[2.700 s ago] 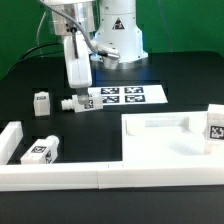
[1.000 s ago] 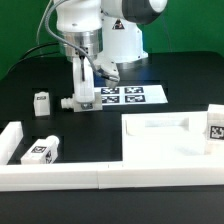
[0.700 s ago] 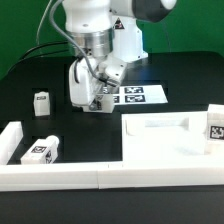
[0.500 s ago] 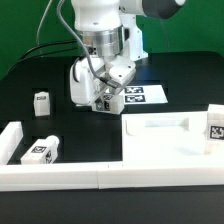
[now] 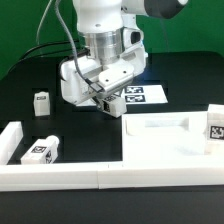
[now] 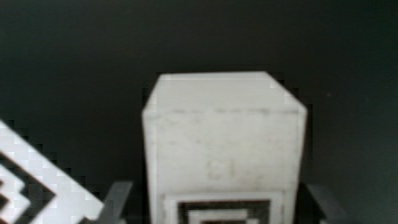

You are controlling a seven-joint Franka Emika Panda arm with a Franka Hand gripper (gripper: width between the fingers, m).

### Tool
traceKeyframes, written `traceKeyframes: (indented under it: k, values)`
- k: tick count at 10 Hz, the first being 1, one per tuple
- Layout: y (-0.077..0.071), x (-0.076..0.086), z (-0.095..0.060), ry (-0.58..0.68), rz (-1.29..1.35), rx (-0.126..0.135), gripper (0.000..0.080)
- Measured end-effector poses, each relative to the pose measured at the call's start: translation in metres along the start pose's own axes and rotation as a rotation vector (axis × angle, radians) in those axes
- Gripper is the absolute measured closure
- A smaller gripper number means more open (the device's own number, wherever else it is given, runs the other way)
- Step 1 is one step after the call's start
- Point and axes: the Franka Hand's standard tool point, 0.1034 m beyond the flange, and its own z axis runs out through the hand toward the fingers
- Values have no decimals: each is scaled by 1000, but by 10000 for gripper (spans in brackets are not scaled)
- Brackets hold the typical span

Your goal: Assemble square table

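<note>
My gripper (image 5: 104, 99) is shut on a short white blocky leg (image 5: 110, 101) and holds it flat on the black table, beside the marker board (image 5: 143, 94). In the wrist view the leg (image 6: 221, 125) fills the space between the two dark fingers (image 6: 121, 203), with its tag at the gripper (image 6: 221, 208) end. The white square slab (image 5: 165, 141) with a raised rim lies at the exterior view's right. A second leg (image 5: 41, 103) stands at the left, a third (image 5: 41, 151) lies at the front left, and another (image 5: 214, 126) stands at the slab's right edge.
A long low white wall (image 5: 100, 178) runs along the front, with a short arm (image 5: 11, 138) turning back at the exterior view's left. The arm's white base (image 5: 115, 45) and cables stand behind the marker board.
The gripper came down on the leg beside the marker board, shut on it, then turned it while shifting toward the exterior view's right. The other parts have not moved.
</note>
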Motion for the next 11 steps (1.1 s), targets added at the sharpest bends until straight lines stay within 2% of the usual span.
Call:
traceKeyframes:
  k: [1, 3, 5, 7, 8, 9, 10, 11]
  values:
    - [1, 4, -1, 11, 109, -70, 524]
    - [3, 8, -2, 39, 167, -167, 524]
    - [6, 10, 6, 76, 118, -161, 525]
    - [7, 9, 8, 83, 80, -158, 525]
    - [7, 10, 8, 82, 47, -159, 464]
    - [7, 9, 6, 77, 34, -158, 464]
    - [3, 8, 5, 66, 2, -143, 282]
    - [-4, 9, 4, 53, -45, -117, 174]
